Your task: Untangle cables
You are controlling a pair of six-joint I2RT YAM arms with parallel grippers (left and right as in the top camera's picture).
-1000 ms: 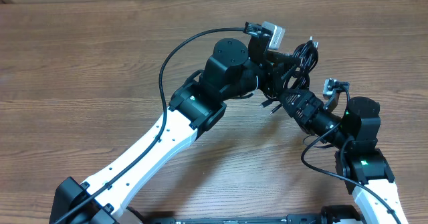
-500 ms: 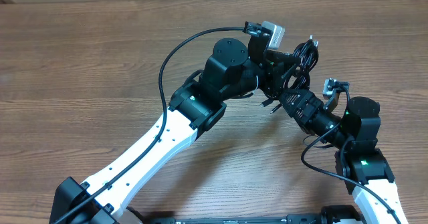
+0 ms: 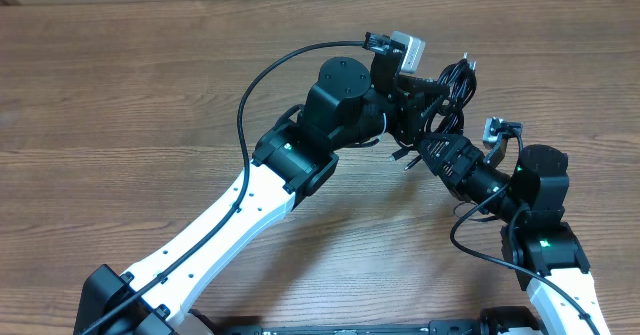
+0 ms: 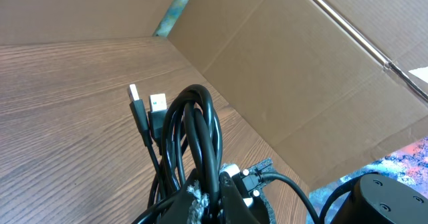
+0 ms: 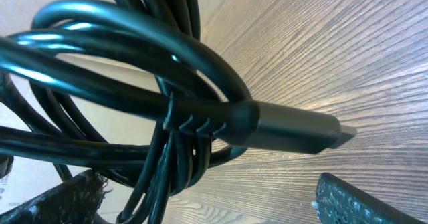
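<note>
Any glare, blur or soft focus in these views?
Overhead: evenly lit, sharp, no glare. Left wrist: bundle of thin black cables crisp, with a soft sheen. Right wrist: the cables fill the frame, slightly soft, with bluish-white highlights; wooden table shows a bright patch.

Seen from above, the fixed camera looks down at a slant on the wooden table (image 3: 120,95), taking in the whole work area from a distance. The left wrist camera sits high, facing out across the table toward a cardboard wall (image 4: 281,70), with the cables (image 4: 197,137) close before it. The right wrist camera is nearer still, and the cables fill its frame. All three views share that bundle.
</note>
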